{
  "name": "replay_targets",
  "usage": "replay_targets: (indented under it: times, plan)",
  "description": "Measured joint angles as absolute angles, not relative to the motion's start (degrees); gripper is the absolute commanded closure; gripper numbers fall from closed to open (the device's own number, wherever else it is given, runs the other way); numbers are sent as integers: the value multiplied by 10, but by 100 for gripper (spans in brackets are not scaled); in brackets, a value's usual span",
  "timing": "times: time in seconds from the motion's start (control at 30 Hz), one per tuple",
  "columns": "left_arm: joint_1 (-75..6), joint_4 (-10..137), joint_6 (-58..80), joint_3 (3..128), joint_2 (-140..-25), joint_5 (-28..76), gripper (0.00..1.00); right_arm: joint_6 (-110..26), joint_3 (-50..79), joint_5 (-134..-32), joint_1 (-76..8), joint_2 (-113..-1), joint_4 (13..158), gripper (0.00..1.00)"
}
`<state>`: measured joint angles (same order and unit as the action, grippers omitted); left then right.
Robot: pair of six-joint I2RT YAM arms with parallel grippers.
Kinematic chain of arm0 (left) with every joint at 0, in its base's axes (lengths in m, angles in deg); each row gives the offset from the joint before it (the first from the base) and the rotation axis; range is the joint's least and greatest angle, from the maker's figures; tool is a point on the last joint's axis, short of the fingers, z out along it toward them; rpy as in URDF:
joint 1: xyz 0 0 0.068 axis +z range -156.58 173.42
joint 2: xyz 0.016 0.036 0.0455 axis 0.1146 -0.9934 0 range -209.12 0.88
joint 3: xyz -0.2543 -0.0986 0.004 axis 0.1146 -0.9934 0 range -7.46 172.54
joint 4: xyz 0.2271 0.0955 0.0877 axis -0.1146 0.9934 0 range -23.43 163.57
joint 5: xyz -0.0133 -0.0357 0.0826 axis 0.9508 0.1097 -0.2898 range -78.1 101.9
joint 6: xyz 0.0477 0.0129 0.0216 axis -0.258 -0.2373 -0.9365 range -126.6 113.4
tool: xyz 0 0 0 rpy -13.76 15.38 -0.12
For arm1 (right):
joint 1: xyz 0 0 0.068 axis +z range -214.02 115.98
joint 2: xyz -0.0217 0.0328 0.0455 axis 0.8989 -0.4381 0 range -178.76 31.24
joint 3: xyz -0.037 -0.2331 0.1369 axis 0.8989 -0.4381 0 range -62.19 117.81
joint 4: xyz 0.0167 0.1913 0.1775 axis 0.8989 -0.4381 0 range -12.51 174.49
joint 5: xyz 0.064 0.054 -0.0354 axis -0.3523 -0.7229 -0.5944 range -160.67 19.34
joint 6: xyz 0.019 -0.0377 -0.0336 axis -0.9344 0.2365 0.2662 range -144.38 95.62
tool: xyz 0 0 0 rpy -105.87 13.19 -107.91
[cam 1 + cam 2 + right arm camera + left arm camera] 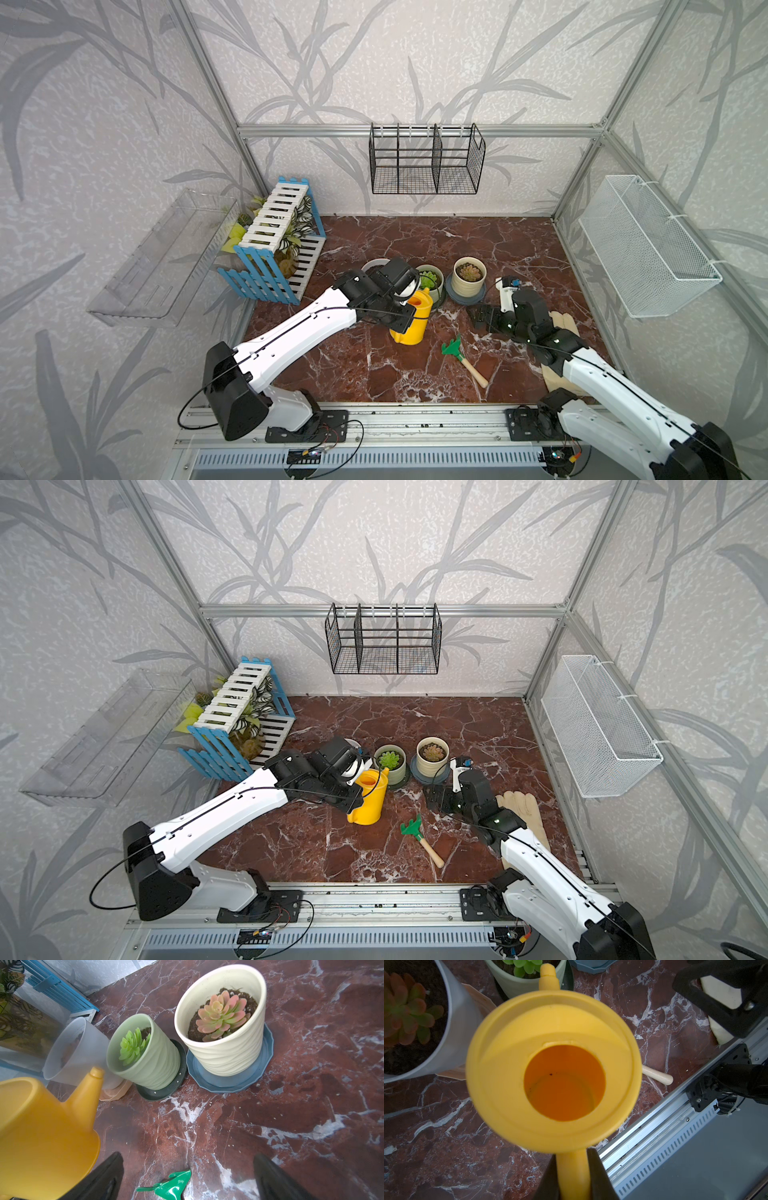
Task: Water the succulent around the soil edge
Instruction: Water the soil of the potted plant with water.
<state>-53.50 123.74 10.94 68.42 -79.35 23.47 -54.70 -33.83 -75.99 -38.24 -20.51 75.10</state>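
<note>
Succulent: green rosette (pixel 430 279) in the ribbed green pot (pixel 158 1064), centre of frame in both top views, middle of a row of three pots. Likely the target, judging by the spout aimed at it. Soil visible only as a dark strip behind the leaves.
Watering can (pixel 415 322): yellow, just below-left of that pot in a top view, near upright. Spout tip (pixel 96 1072) just short of the rim, so pouring not yet begun. Standing or lifted: cannot be told.
Left gripper (pixel 573 1180): pinched tight on the can's handle, a rear hold leaving the spout free to rise and dip.
Right gripper (pixel 187 1155): spread wide, empty, low over the surface (pixel 415 241) right of centre. Seemingly parked clear of the pour.
Edges: dark saucer (pixel 162 1093) just beside the blue saucer (pixel 228 1082) under the cream pot (pixel 468 282), and pale grey pot (pixel 79 1049) close on the other side. A tight row, with both neighbouring rims easy to clip in circling the soil edge.
Open room: bare marble below the pots, apart from the green rake (pixel 453 347) at lower centre and a glove (pixel 521 808) at right. Fence crate (pixel 274 249) at left, well apart.
</note>
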Motion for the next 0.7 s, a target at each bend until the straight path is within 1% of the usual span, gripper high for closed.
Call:
replay_targets:
  times: [0.3,0.7]
  plan:
    - [-535,1211,109,684,-816,257,100,-545,-338,-745,-381,-210,750,1]
    - [-520,1217,110,665,-797,236,100,-545,-336,-731,-381,-228,747,1]
